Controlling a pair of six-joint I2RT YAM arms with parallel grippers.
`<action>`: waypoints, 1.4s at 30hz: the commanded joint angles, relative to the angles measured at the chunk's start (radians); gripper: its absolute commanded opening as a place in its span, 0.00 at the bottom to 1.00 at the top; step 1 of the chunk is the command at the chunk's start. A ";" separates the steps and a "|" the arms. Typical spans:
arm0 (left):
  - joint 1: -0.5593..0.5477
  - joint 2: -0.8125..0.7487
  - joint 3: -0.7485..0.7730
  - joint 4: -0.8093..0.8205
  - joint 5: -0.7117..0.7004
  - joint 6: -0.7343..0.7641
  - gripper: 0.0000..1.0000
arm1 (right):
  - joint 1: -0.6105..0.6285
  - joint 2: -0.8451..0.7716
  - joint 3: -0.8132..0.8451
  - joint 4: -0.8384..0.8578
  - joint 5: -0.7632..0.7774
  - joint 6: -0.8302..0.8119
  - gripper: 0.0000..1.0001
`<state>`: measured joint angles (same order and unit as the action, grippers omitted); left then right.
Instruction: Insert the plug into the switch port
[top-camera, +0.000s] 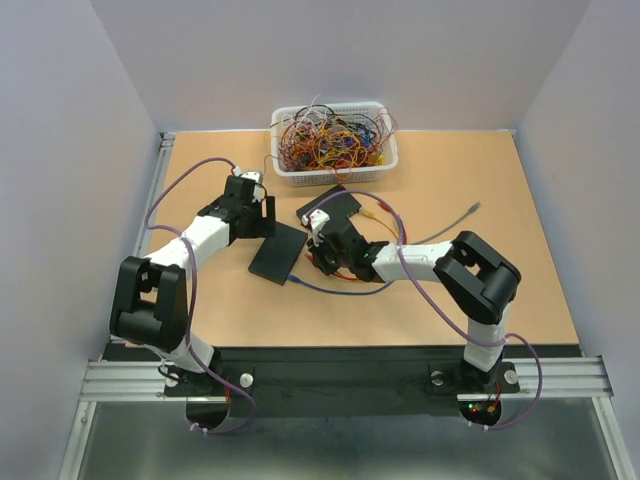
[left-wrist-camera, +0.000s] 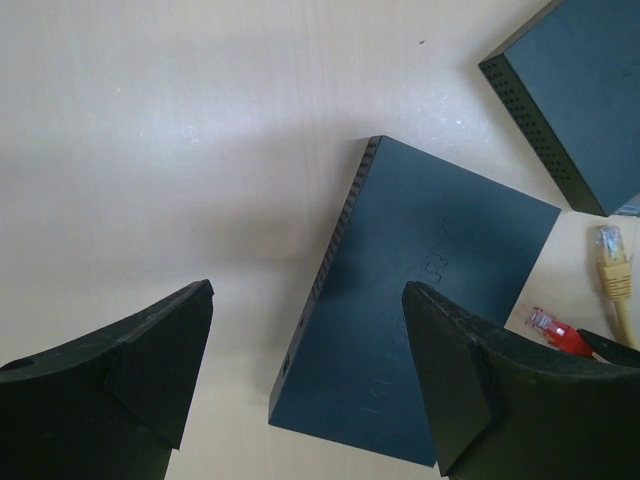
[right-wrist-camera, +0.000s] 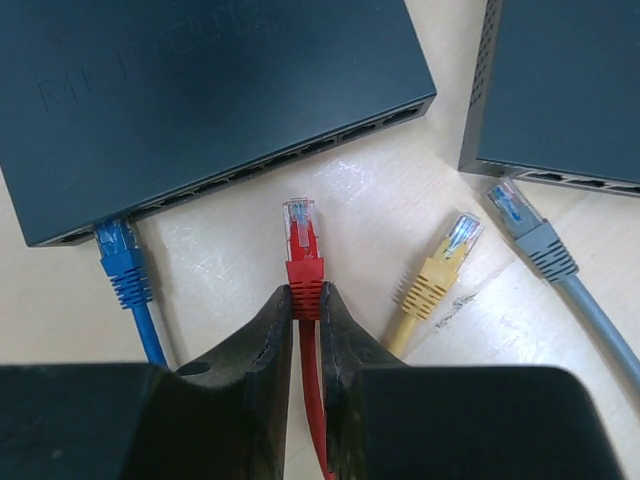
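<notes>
Tan tabletop (top-camera: 450, 180), clear-tipped red plug (right-wrist-camera: 302, 250) pinched in right jaws, facing black switch port (right-wrist-camera: 300, 152) row, left jaws wide apart

Open gap between red plug (right-wrist-camera: 302, 245) and switch port (right-wrist-camera: 300, 152); blue plug (right-wrist-camera: 122, 262), yellow plug (right-wrist-camera: 440, 275) flank.

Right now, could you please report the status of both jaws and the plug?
Right gripper: jaws shut on red plug. Left gripper: jaws open, empty. Plug aimed at switch port, not in. Blue plug occupies end port; nothing between.
</notes>
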<state>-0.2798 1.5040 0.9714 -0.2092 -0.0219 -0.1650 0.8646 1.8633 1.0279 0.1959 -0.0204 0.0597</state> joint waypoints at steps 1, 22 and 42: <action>-0.001 0.028 0.047 -0.024 0.017 -0.001 0.88 | 0.014 0.023 0.057 0.008 -0.030 0.008 0.01; -0.056 0.168 0.059 -0.078 0.030 -0.011 0.88 | 0.076 0.053 0.103 0.005 0.014 -0.012 0.00; -0.070 0.188 0.059 -0.090 -0.001 -0.013 0.88 | 0.105 0.019 0.116 0.030 0.027 -0.006 0.00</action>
<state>-0.3439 1.6650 1.0172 -0.2596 0.0040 -0.1837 0.9443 1.9255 1.1011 0.1616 0.0135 0.0563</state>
